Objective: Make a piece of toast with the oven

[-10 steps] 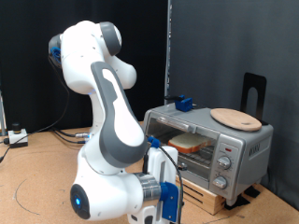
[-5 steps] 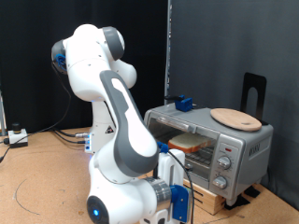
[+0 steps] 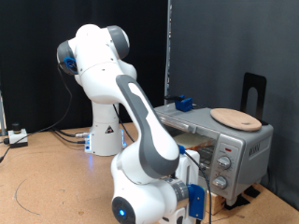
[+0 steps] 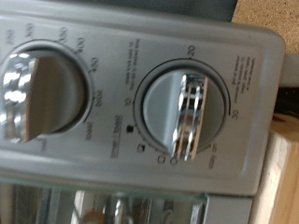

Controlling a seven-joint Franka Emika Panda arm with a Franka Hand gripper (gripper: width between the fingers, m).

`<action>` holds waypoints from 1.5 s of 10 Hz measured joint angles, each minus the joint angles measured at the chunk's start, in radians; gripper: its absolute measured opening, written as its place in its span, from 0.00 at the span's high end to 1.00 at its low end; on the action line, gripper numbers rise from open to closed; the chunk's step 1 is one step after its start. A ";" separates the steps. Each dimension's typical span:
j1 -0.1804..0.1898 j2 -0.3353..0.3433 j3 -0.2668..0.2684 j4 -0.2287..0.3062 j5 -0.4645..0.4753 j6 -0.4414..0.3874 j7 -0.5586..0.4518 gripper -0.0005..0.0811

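Arm low in the near foreground of the exterior view, wrist turned toward the oven (image 3: 224, 142) at right; gripper (image 3: 192, 207) mostly cut off at the bottom edge, fingers not shown in either view, so cannot tell whether clenched or released

Wrist view sits close on the oven's control panel: two round knobs, one ridged chrome knob (image 4: 183, 116) central, a second knob (image 4: 35, 82) partly out of frame. Printed dial marks around both, some numbers readable

Toast (image 3: 192, 140) only just visible inside the oven behind the arm, apparently lying on the rack; door state not clear from here

Round board (image 3: 235, 119) rests on the oven's top; small blue object (image 3: 183, 103) at the far top edge

Handling, as a judgement: knob is stiff, smooth metal, likely slippery; best pinched across its raised centre ridge. Toast is light and crumbly, best taken by the crust edges
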 joint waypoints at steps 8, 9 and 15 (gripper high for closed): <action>0.032 0.001 0.037 -0.037 0.036 0.081 -0.005 0.16; 0.032 0.001 0.037 -0.039 0.036 0.081 -0.005 0.32; 0.030 0.006 0.036 -0.050 0.036 0.089 -0.005 0.89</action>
